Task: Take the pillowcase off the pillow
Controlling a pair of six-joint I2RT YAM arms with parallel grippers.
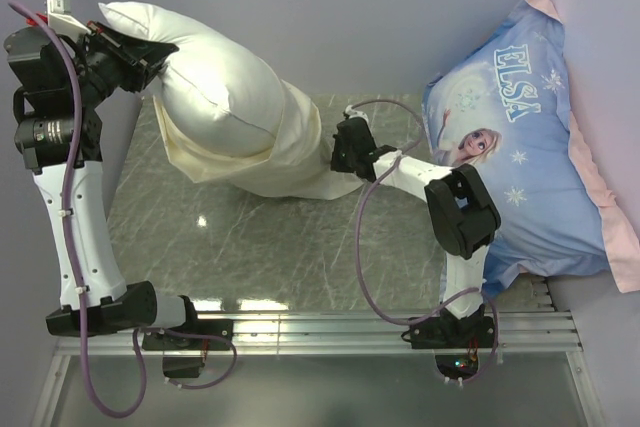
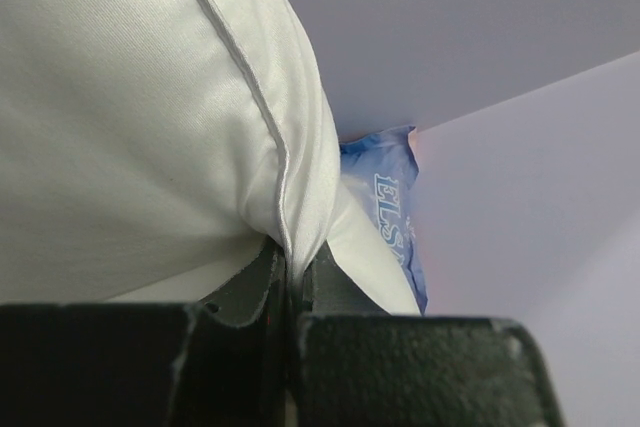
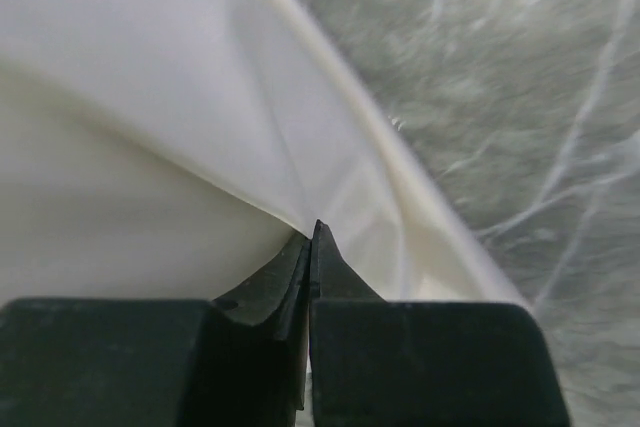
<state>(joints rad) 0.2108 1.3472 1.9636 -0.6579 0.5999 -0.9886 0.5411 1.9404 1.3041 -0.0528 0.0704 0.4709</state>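
The bright white pillow (image 1: 205, 72) is lifted at the back left, about half out of the cream pillowcase (image 1: 285, 152), which still wraps its lower right end and trails onto the marble table (image 1: 250, 247). My left gripper (image 1: 150, 59) is shut on the pillow's piped edge (image 2: 285, 217), holding that end up. My right gripper (image 1: 345, 147) is shut on a fold at the pillowcase's right end (image 3: 300, 177), low near the table.
A large blue Elsa-printed pillow (image 1: 530, 137) with a pink edge leans in the right corner, close behind my right arm. It also shows in the left wrist view (image 2: 395, 207). Walls close in at the back and both sides. A metal rail (image 1: 330, 332) runs along the near edge.
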